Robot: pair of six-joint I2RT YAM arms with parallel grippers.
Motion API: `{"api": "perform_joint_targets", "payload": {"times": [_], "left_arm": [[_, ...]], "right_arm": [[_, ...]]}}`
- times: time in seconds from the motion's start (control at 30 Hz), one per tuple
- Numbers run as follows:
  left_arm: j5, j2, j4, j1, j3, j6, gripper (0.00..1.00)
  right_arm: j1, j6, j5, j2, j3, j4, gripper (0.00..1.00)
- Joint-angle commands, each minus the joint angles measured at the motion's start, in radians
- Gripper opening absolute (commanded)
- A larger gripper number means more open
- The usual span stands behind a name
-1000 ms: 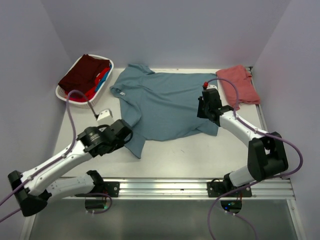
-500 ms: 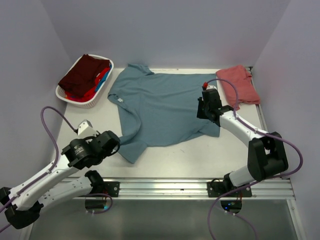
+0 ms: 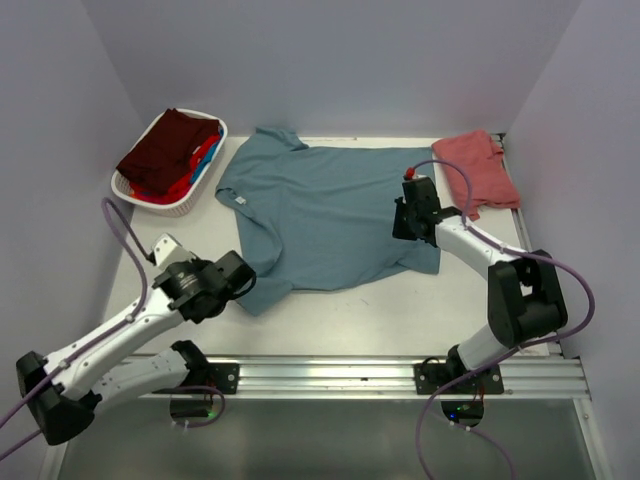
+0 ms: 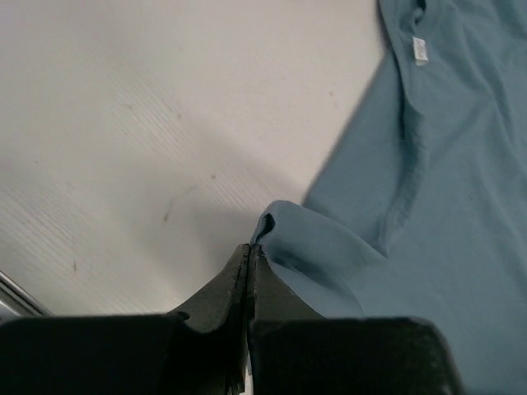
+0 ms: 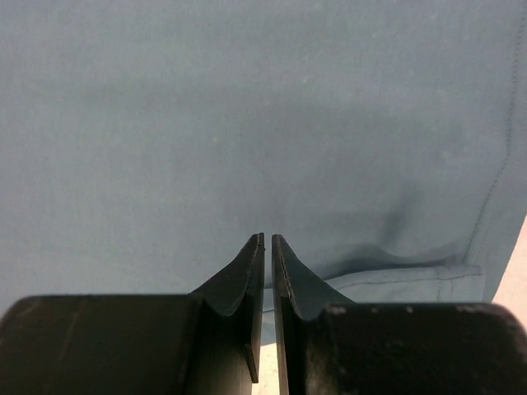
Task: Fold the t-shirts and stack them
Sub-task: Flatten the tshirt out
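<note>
The left hand (image 4: 250,248) pinches a corner of the teal shirt (image 3: 330,205). The right hand (image 5: 268,240) is pressed together at its hem.

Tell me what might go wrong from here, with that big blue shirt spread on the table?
The left gripper pinches only a small fold at the edge of the teal shirt; a pull could slip it free.
The right gripper has its jaws almost shut over the shirt, but whether they hold cloth is unclear; a one-sided pull would likely skew it.
The salmon shirt lies close beside that gripper and might get snagged.
</note>
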Motion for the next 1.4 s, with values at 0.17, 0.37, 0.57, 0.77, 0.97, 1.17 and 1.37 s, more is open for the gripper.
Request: {"api": "perform_joint_targets", "payload": {"times": [0.17, 0.37, 0.57, 0.77, 0.97, 1.17, 1.37], "left_arm": [[-0.079, 0.165, 0.467, 0.196, 0.054, 0.778, 0.0], [0.285, 0.125, 0.763, 0.536, -0.061, 1.108, 0.0], [0.295, -0.048, 0.593, 0.933, -0.063, 1.109, 0.0], [0.529, -0.136, 0.346, 0.94, 0.003, 0.98, 0.0], [0.693, -0.266, 0.209, 0.94, -0.041, 0.911, 0.0], [0.72, -0.455, 0.114, 0.94, -0.023, 0.786, 0.68], [0.733, -0.48, 0.241, 0.94, 0.035, 0.858, 1.0]], "right_arm": [[-0.004, 0.019, -0.02, -0.008, 0.053, -0.022, 0.11], [-0.004, 0.011, -0.015, -0.016, 0.066, -0.039, 0.1], [-0.007, 0.001, -0.008, -0.02, 0.089, -0.059, 0.1], [-0.016, 0.005, -0.026, -0.029, 0.082, -0.068, 0.1], [-0.017, 0.012, -0.089, 0.022, 0.106, -0.084, 0.09], [-0.014, -0.008, -0.141, 0.046, 0.115, -0.101, 0.14], [-0.014, -0.004, -0.123, 0.067, 0.112, -0.135, 0.17]]}}
